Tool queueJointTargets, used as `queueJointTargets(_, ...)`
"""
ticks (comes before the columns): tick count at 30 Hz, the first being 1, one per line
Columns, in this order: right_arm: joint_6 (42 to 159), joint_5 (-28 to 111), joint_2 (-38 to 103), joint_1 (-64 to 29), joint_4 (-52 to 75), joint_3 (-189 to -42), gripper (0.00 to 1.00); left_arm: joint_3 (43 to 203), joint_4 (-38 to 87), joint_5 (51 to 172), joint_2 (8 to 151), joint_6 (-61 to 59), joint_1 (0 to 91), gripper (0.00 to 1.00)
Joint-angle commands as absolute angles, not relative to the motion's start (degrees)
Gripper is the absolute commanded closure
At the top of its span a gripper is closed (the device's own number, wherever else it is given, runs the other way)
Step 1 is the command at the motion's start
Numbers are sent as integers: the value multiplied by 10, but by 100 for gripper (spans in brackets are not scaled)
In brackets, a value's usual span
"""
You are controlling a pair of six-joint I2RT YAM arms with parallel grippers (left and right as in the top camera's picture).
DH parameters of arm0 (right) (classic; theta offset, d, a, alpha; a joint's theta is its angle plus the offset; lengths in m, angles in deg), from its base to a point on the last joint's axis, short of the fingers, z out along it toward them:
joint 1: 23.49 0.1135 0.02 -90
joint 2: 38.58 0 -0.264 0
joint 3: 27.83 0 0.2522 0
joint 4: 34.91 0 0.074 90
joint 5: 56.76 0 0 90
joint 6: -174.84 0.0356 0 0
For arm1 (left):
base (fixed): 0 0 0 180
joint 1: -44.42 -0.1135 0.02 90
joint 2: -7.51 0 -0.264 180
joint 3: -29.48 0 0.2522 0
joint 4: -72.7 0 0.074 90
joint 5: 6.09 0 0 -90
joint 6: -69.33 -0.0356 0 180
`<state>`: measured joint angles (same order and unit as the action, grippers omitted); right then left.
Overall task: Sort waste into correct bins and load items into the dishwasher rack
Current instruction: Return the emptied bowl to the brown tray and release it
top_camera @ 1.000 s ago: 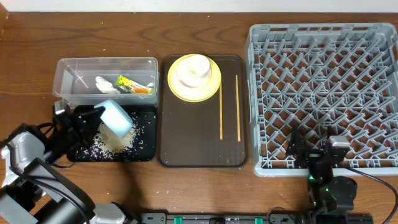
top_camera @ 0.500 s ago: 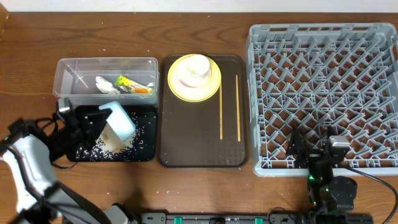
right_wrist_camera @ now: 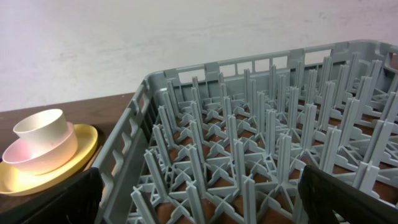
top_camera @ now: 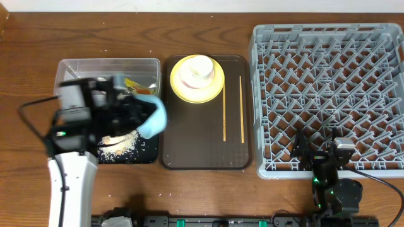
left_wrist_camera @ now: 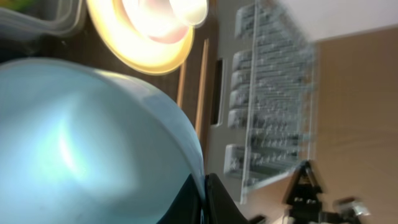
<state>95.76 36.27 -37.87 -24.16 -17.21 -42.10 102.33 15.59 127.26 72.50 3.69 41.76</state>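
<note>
Left wrist view is filled by the light-blue bowl point(left_wrist_camera: 93, 143), whose rim is pinched by the left gripper point(left_wrist_camera: 202, 199), closed on it with 1 finger each side. From overhead the bowl is seen lifted clear and tipped on its side, above the line where the black tray point(top_camera: 148, 154) meets the brown tray point(top_camera: 202, 157). Its mouth appears turned back toward the black tray, though this cannot be settled. Being round, the bowl has no long axis, so only the facing of the mouth is judged to matter for racking. Rice scraps point(top_camera: 120, 144) are heaped on the black tray just beside it.

Farther right, 2 chopsticks point(top_camera: 224, 113) are laid parallel on the brown tray, their long axes running front to back. The yellow plate point(top_camera: 214, 88), with crockery stacked on it, is set at the tray's far end.

Beyond that, the dishwasher rack point(top_camera: 328, 94) lies to the right of the bowl and well apart from it. The whole brown tray must be crossed rightward for loading.

The right gripper point(right_wrist_camera: 199, 180) is parked at the rack's near edge, spread wide and holding nothing. It is the nearer arm to the rack, yet the bowl is carried by the left.
</note>
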Motion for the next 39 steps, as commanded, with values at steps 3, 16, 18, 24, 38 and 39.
queueJointTargets(3, 955, 365, -381, -246, -171, -419, 1, 1035, 173, 1002, 752, 128, 615, 94)
queueJointTargets(16, 955, 365, -381, -246, -171, -419, 1, 1035, 248, 854, 913, 129, 838, 94)
queueJointTargets(18, 955, 365, -381, -246, -171, -419, 1, 1035, 253, 853, 923, 129, 838, 94)
queueJointTargets(24, 955, 365, -381, -246, -171, -419, 1, 1035, 261, 853, 947, 128, 838, 94)
queueJointTargets(38, 955, 365, -381, -246, -171, -419, 1, 1035, 278, 853, 1000, 129, 838, 94)
queueJointTargets(39, 955, 365, -381, -246, -171, -419, 1, 1035, 280, 853, 1000, 129, 838, 94)
